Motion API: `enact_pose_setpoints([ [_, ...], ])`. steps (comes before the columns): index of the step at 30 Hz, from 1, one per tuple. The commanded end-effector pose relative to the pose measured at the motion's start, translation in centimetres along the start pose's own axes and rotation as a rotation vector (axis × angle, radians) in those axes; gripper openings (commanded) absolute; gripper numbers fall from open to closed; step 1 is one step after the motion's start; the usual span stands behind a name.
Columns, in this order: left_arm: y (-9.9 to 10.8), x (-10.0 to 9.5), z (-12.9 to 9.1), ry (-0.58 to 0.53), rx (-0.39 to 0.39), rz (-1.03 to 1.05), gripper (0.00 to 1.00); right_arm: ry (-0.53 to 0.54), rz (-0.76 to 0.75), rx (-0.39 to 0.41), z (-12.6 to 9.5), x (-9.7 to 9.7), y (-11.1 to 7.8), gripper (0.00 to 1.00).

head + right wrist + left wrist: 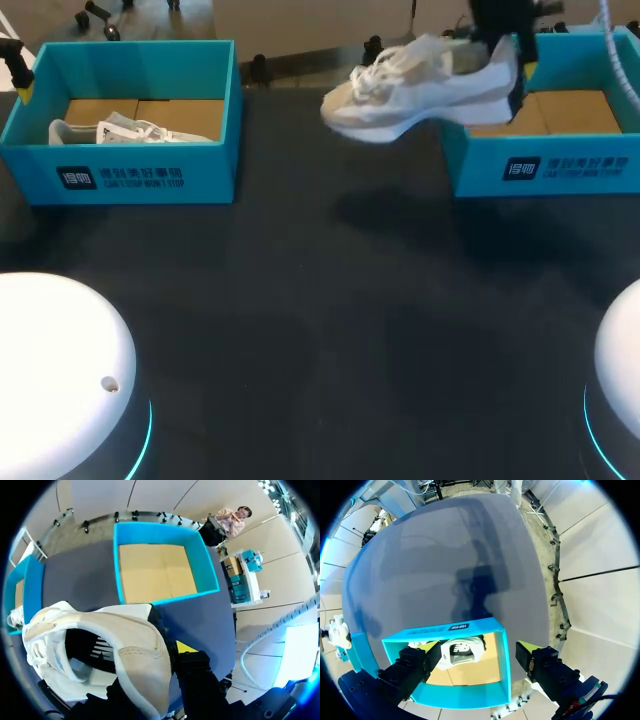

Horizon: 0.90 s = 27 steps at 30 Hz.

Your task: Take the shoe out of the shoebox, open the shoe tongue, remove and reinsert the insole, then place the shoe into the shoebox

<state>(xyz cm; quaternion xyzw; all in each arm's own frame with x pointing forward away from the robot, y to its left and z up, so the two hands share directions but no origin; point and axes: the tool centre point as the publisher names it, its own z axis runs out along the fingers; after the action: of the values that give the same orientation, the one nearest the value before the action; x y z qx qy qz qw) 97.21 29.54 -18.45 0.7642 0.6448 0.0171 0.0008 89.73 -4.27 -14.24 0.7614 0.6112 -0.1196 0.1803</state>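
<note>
The shoe (pixel 420 88) is hanging level over the surface (pixel 320 300) by the right shoebox (pixel 560 172), toe pointing left, with the right end effector (pixel 508 70) pinching its heel; the left end effector (pixel 480 652) is sitting wide open.

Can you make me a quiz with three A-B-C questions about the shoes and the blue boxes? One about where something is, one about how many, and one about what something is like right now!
1. Where does the right gripper hold the white laced sneaker?
A. flat on the tabletop
B. up in the air
C. down inside a box

2. How many teal cardboard shoeboxes are there?
A. one
B. two
C. three

3. The right shoebox is:
A. empty
B. holding a shoe
C. shut with a lid

Answers:
1 B: the sneaker's shadow falls on the black table beneath it.
2 B: one box stands on each side in the head view.
3 A: the right wrist view shows only its bare brown bottom.
</note>
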Motion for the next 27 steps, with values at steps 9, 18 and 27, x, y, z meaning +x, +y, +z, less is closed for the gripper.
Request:
enact_pose_setpoints([
  [9,-0.1,0.0,0.0,0.003,-0.003,0.001,1.00,0.041,0.008,-0.049,1.0,1.5,-3.4,0.00],
  [18,-0.1,0.0,0.0,0.003,-0.003,0.001,1.00,0.041,0.008,-0.049,1.0,1.5,-3.4,0.00],
  [27,-0.1,0.0,0.0,0.003,-0.003,0.001,1.00,0.038,0.003,-0.050,1.0,3.5,-6.9,0.00],
])
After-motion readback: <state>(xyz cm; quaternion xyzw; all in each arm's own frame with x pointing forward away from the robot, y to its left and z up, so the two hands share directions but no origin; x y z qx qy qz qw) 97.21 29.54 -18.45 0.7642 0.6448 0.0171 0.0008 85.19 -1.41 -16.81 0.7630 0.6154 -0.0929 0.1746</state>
